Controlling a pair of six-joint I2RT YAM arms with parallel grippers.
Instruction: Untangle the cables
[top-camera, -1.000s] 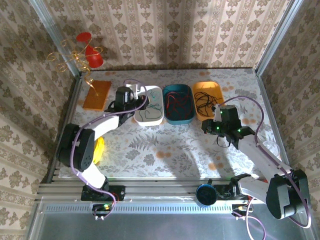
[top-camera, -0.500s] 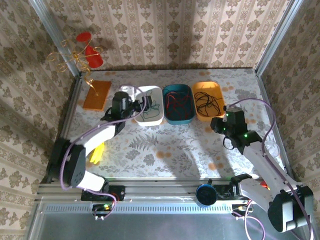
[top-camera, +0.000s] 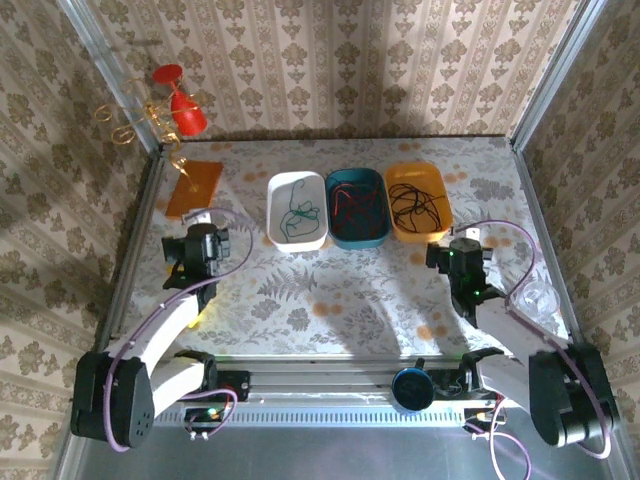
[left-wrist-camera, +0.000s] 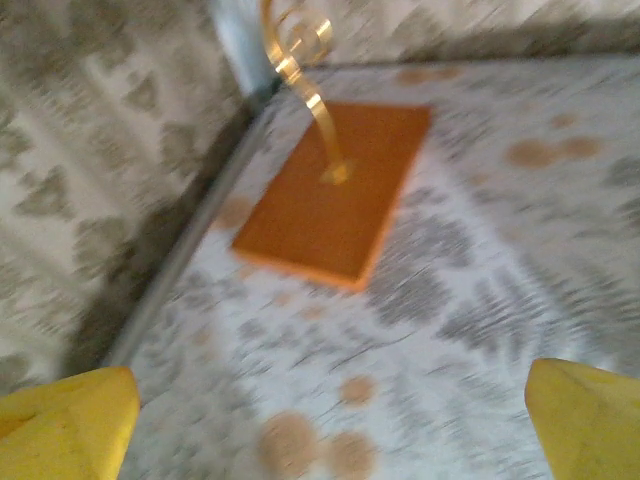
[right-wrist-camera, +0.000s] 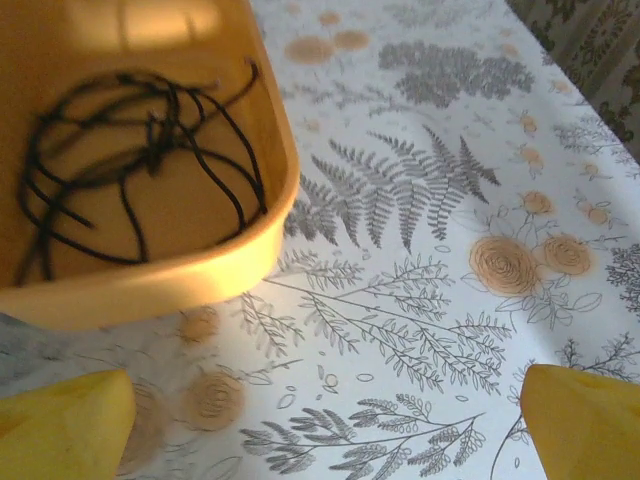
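Three trays stand in a row at the back. The green cable (top-camera: 293, 212) lies in the white tray (top-camera: 274, 222), the red cable (top-camera: 349, 208) in the teal tray (top-camera: 378, 222), and the black cable (top-camera: 409, 201) (right-wrist-camera: 125, 170) in the orange-yellow tray (top-camera: 441, 192) (right-wrist-camera: 180, 275). My left gripper (top-camera: 198, 240) (left-wrist-camera: 325, 430) hangs open over bare table, left of the white tray, facing the orange board. My right gripper (top-camera: 458, 252) (right-wrist-camera: 325, 430) is open just in front of the orange-yellow tray, with nothing between its yellow fingertips (right-wrist-camera: 60, 425).
An orange board (top-camera: 195, 188) (left-wrist-camera: 335, 200) with a gold wire stand (left-wrist-camera: 300, 60) carrying red cones (top-camera: 180, 105) sits in the back left corner. A clear round lid or cup (top-camera: 540, 298) lies at the right edge. Metal rails and patterned walls border the table.
The left arm has pulled back from the white tray toward the near left. The right arm has drawn back and to the right, away from the orange-yellow tray. The cables stay in their trays.
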